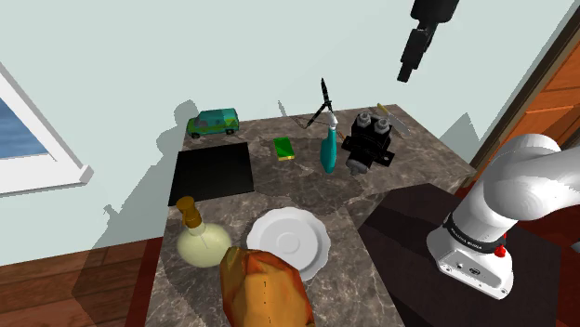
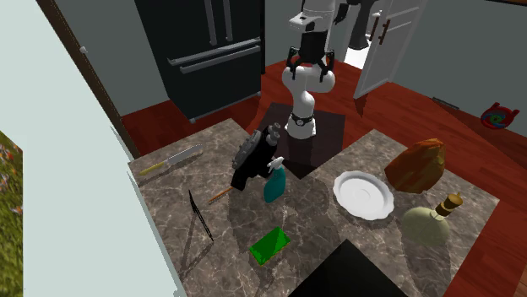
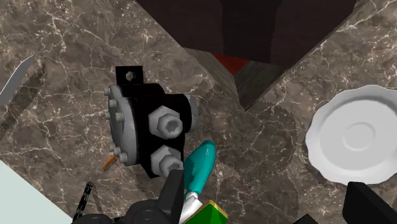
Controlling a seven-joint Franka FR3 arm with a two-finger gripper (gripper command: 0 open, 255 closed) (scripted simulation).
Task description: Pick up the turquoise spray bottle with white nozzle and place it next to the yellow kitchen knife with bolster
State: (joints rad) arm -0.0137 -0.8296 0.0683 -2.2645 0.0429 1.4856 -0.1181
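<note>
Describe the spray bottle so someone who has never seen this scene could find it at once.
Start from the dark marbled counter, at its end near the pale wall. There a black block with grey bolts sits; the spray bottle is just to its left in the shoulder view, before the flat green box. It alone is turquoise with a white nozzle.

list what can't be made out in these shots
- Knife: the wrist view's edge cuts off its blade; in the shoulder view the black machine part hides part of it.
- Spray bottle: in the wrist view one of the fingers partly hides its nozzle.
- Brown lump: cut off by the shoulder view's lower edge, so what it is cannot be told.
</note>
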